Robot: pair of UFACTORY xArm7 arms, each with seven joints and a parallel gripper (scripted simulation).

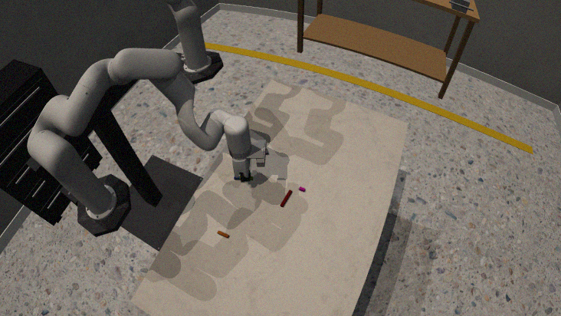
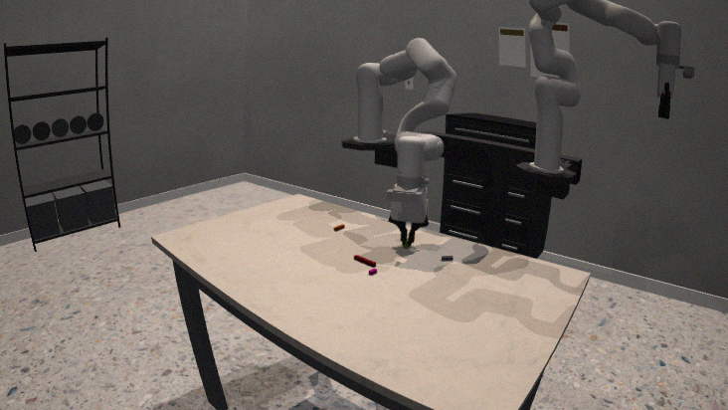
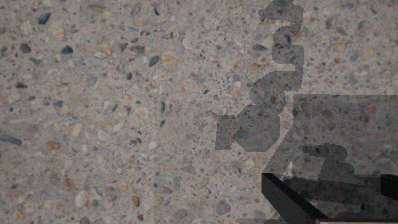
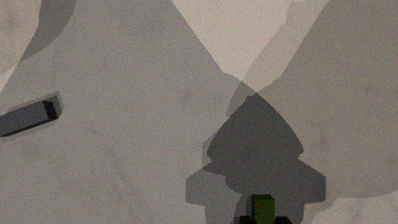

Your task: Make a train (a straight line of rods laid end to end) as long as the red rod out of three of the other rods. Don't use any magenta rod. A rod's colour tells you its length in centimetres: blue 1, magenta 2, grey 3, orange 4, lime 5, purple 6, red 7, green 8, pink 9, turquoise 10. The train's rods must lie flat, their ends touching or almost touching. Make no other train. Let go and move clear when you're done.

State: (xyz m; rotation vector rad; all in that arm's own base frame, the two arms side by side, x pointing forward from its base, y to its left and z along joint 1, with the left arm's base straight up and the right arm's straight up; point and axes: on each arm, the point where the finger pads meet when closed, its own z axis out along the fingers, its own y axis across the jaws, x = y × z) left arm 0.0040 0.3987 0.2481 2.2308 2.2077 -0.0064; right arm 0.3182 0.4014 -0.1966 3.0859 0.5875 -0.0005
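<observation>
Near the middle of the long edge beside the arms, the right pincer (image 1: 244, 177) (image 2: 407, 240) (image 4: 265, 220) is clenched around a green-toned rod (image 1: 250, 178) (image 2: 406, 246) (image 4: 263, 209), low over the tabletop (image 1: 341, 219) (image 2: 325, 306) (image 4: 125, 60); whether the rod touches down, I cannot tell. A small blue patch (image 1: 236, 178) shows beside that pincer, partly hidden. The grey rod (image 2: 447, 258) (image 4: 27, 118) lies flat toward one short edge. Farther inward from the arms' edge is the red rod (image 1: 286, 198) (image 2: 364, 261), the magenta rod (image 1: 301, 189) (image 2: 372, 272) near its end, with broad room from them to the opposite long edge. Toward the other short edge, the orange rod (image 1: 223, 234) (image 2: 339, 227) sits nearer the arms' edge. Beyond the tabletop's edges, the left pincer (image 2: 663, 103) hangs high, released, over the floor (image 3: 125, 100). No three-rod train lies assembled.
</observation>
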